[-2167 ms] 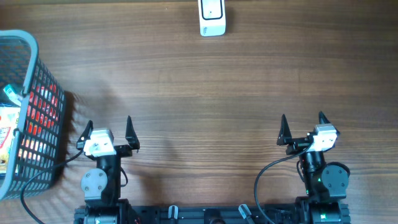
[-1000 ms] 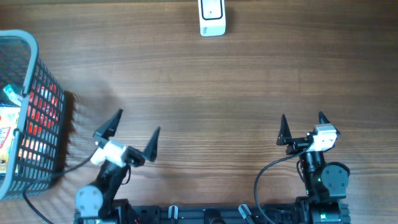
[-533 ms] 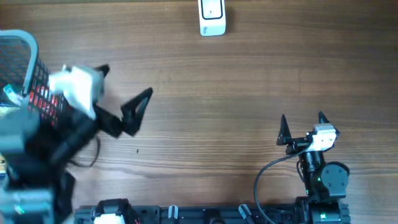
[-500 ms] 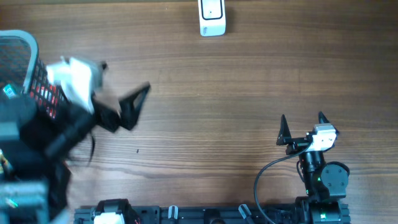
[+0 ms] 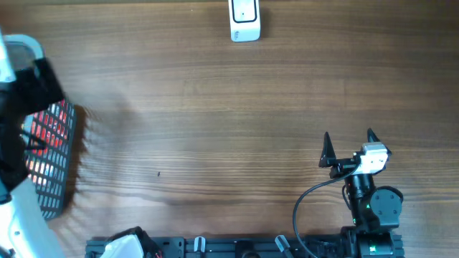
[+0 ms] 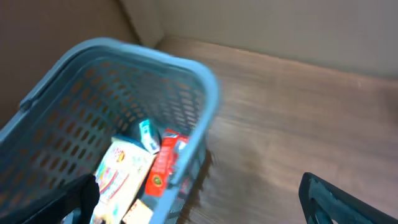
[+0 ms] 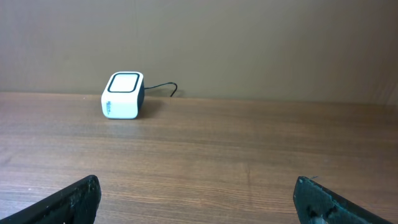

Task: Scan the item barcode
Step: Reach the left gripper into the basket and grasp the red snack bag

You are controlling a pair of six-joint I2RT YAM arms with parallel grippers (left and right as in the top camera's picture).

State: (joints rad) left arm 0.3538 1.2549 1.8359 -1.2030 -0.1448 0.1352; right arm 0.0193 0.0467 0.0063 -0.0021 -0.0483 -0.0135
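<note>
A blue mesh basket at the table's left end holds the items: a red box, a colourful flat pack and a small teal-and-white pack. No barcode shows on them. My left gripper hangs open above the basket, nothing between its fingers. From overhead my left arm covers most of the basket. The white scanner stands at the far edge, also in the right wrist view as a white scanner. My right gripper rests open and empty at the front right.
A thin black cable runs from the scanner toward the wall. Bare wooden tabletop lies between basket, scanner and right arm. A wall stands just behind the table's far edge.
My left arm has swung up from the table's front and leftward over the basket, jaws still wide. The right arm has not moved.
</note>
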